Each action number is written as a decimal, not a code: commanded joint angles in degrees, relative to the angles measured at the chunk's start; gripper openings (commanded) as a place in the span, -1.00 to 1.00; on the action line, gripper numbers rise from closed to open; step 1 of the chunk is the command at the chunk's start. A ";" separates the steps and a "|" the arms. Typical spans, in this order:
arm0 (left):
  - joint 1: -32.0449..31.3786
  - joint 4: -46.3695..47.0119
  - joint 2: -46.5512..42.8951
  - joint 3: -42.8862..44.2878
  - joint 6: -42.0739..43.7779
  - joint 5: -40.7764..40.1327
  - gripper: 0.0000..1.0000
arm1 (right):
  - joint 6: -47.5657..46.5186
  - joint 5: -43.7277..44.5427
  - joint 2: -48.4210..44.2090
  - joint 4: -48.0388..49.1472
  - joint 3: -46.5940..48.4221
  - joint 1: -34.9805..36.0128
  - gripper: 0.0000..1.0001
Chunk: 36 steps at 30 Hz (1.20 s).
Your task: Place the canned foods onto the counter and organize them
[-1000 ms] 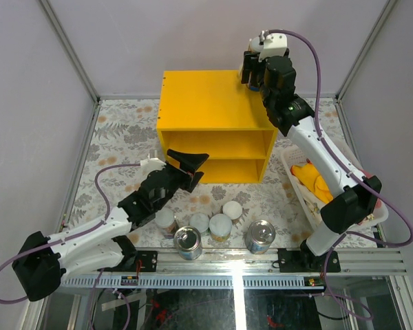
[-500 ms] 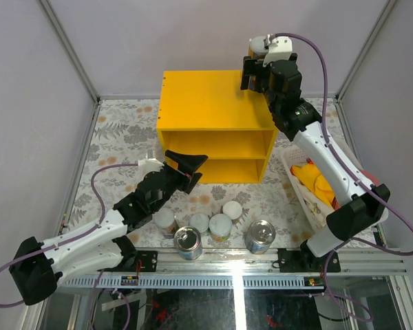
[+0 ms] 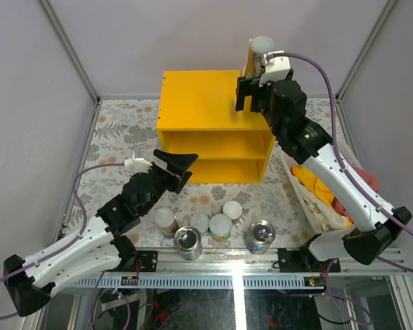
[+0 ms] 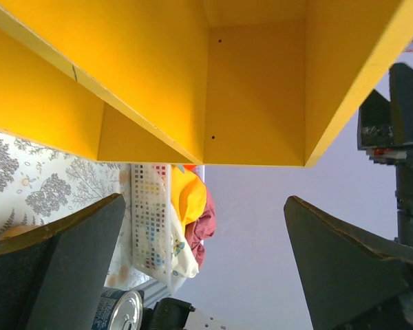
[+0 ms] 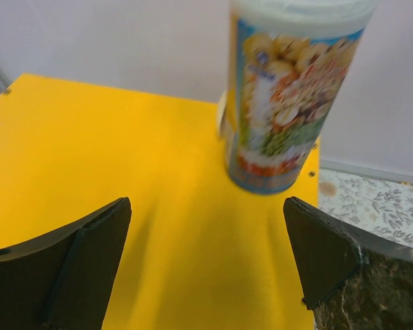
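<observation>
The right jaws have let go since a second ago and drawn back. The tall can (image 3: 259, 53) now stands upright and free at the far right corner of the yellow counter (image 3: 199, 100). They gape wide, touching nothing. The left jaws hang spread and empty before the counter's front. Six other cans (image 3: 220, 225) sit along the surface's (image 3: 117, 130) near edge.
</observation>
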 commanded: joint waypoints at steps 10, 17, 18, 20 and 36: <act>0.00 -14.37 -7.44 6.17 15.05 -5.49 0.99 | 10.30 -9.17 -14.59 -9.20 -8.97 4.09 0.99; 0.06 -37.12 -3.83 14.99 18.92 -7.18 1.00 | 16.48 -17.41 -20.81 -10.87 -16.07 4.09 0.99; 0.08 -40.82 -3.03 16.62 18.75 -8.29 0.98 | 16.94 -18.41 -21.41 -11.13 -16.79 4.11 0.99; 0.11 -46.22 -1.45 19.08 18.84 -9.49 0.94 | 17.67 -19.51 -22.77 -11.22 -18.55 4.09 1.00; -5.60 -64.61 3.77 23.91 10.17 -12.94 0.65 | 12.86 -19.14 -25.09 -16.49 -22.14 4.09 0.87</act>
